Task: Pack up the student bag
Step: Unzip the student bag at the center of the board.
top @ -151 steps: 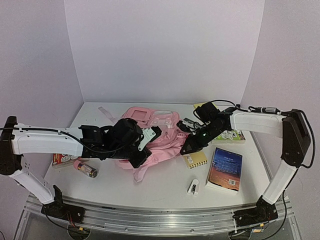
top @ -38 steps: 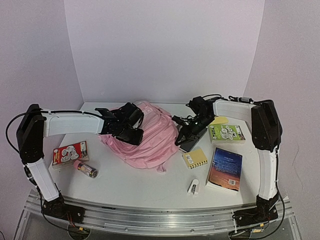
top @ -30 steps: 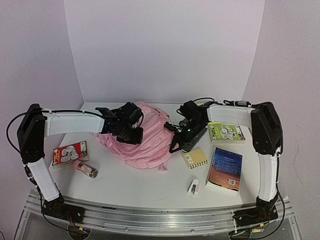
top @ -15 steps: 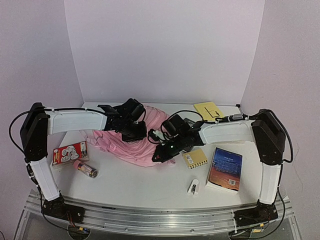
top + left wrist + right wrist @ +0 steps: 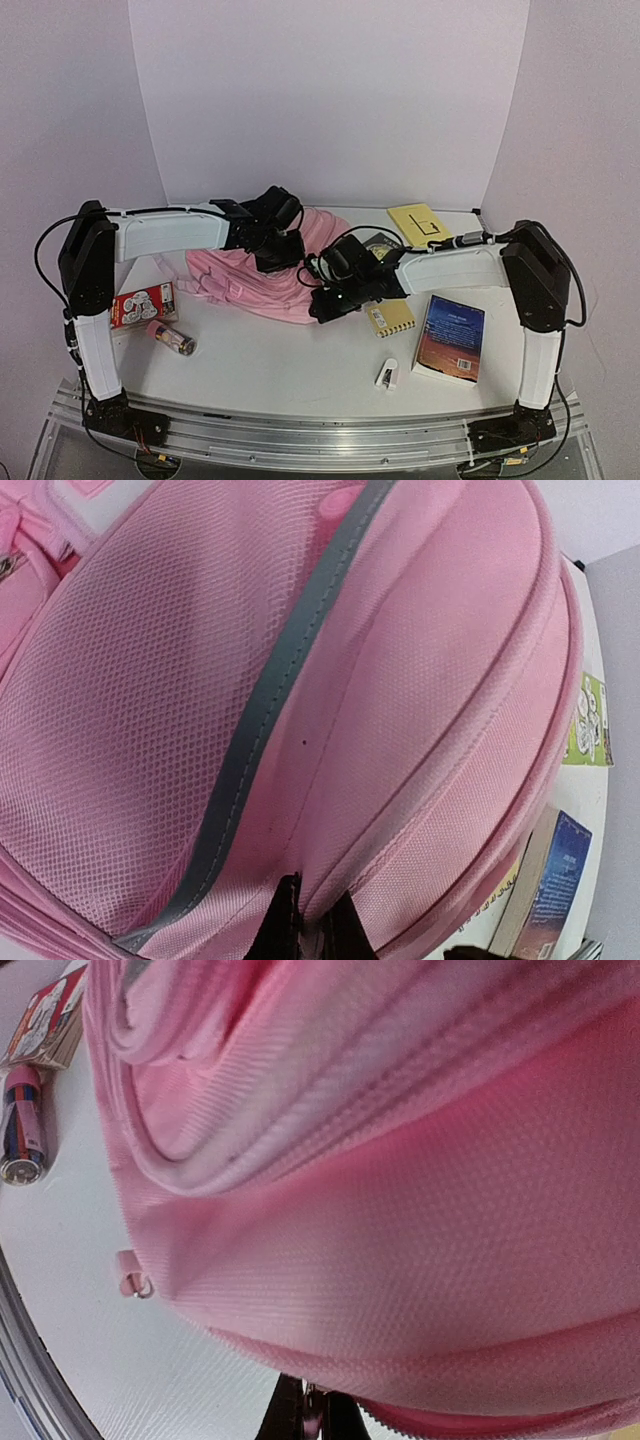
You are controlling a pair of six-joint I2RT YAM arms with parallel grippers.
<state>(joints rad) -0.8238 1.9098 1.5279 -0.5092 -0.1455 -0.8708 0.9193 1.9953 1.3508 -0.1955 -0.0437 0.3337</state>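
The student bag (image 5: 262, 280) is a soft light-pink backpack lying slumped at the table's middle. It fills the left wrist view (image 5: 300, 680), where a grey strip runs across its mesh, and the right wrist view (image 5: 400, 1190). My left gripper (image 5: 283, 252) sits at the bag's far top and is shut, pinching a fold of pink fabric (image 5: 306, 932). My right gripper (image 5: 323, 303) is at the bag's near right edge, shut on a small pink piece at the zip line (image 5: 313, 1418). A loose zip pull (image 5: 133, 1285) hangs by the table.
A yellow spiral notebook (image 5: 390, 317), a blue book (image 5: 450, 338) and a white stapler (image 5: 387, 374) lie right of the bag. A red card box (image 5: 140, 305) and a tube (image 5: 172, 339) lie left. A yellow sheet (image 5: 418, 221) lies at the back right.
Over five seconds the bag was lifted, turned over and drawn left. My right gripper swept left. My left gripper moved toward the back of the table.
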